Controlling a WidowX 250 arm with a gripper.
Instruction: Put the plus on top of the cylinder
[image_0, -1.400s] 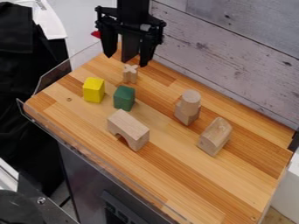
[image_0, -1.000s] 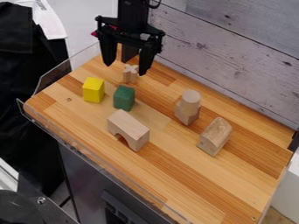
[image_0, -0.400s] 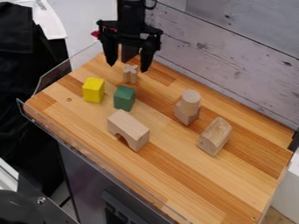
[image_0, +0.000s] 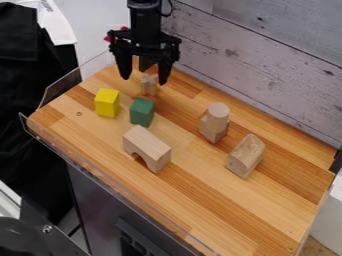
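Note:
The black gripper (image_0: 143, 81) hangs open over the back left of the wooden table, its two fingers apart above and around the top of the plus. The small pale wooden plus (image_0: 148, 85) stands upright on the table just below, partly covered by the gripper. Right of the middle, the pale cylinder (image_0: 218, 115) stands upright on top of a wooden block (image_0: 212, 131).
A yellow block (image_0: 107, 103) and a green block (image_0: 141, 112) stand in front of the plus. An arch block (image_0: 147, 148) is nearer the front, and a grooved wooden block (image_0: 245, 156) lies to the right. A whitewashed plank wall (image_0: 260, 65) borders the back.
The gripper has come down overall and shifted slightly left, with its fingers now lower beside the plus. The blocks have stayed put.

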